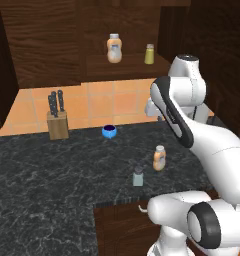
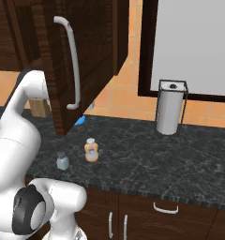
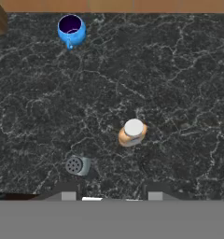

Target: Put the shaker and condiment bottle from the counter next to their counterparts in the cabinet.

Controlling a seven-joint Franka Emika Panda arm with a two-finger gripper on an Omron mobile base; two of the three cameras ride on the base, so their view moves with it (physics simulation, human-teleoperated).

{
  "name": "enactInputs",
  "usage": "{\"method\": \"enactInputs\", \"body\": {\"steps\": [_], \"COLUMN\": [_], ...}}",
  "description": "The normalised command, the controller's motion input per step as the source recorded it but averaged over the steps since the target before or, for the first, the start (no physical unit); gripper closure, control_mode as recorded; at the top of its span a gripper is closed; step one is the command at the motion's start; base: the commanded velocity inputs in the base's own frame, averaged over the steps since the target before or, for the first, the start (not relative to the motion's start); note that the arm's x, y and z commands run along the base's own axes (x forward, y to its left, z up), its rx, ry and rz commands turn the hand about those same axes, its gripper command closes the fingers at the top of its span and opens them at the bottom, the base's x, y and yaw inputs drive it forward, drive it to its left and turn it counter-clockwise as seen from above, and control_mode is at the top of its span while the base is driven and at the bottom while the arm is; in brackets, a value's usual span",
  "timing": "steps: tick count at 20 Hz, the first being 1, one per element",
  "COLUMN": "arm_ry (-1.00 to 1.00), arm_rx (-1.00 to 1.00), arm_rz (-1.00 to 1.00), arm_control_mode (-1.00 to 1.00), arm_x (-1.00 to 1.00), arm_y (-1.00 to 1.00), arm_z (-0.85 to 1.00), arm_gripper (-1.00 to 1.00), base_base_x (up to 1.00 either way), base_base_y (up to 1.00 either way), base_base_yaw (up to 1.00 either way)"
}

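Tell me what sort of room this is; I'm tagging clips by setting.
A kitchen, rendered rather than real. A knife block stands on a black stone counter against orange wall tiles, a paper towel holder stands nearby, and dark wood wall cabinets hang above.

The arm is raised and bent, its hand (image 3: 112, 195) open and empty.

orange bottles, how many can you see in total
2. One condiment bottle stands on the counter beside the grey-blue shaker. Its paler twin stands on the cabinet shelf, left of the yellow-green shaker. The cabinet door may hide more.
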Motion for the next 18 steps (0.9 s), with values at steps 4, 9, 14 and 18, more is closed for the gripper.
{"method": "enactInputs", "body": {"steps": [4,9,14,18], "arm_ry": [-0.05,-0.15,-0.29,-0.34], "arm_rx": [-0.07,-0.20,-0.07,-0.02], "arm_rz": [0.00,-0.03,-0.43,-0.47], "arm_control_mode": [-1.00,-1.00,-1.00,-1.00], "arm_x": [-0.25,-0.37,-0.37,-0.31], "arm_y": [0.12,0.46,0.40,0.33], "arm_z": [-0.17,-0.28,-0.33,-0.66], "arm_gripper": [-1.00,-1.00,-1.00,-1.00], "base_base_x": [0.00,0.00,0.00,0.00], "base_base_y": [0.00,0.00,0.00,0.00], "base_base_yaw": [0.00,0.00,0.00,0.00]}}
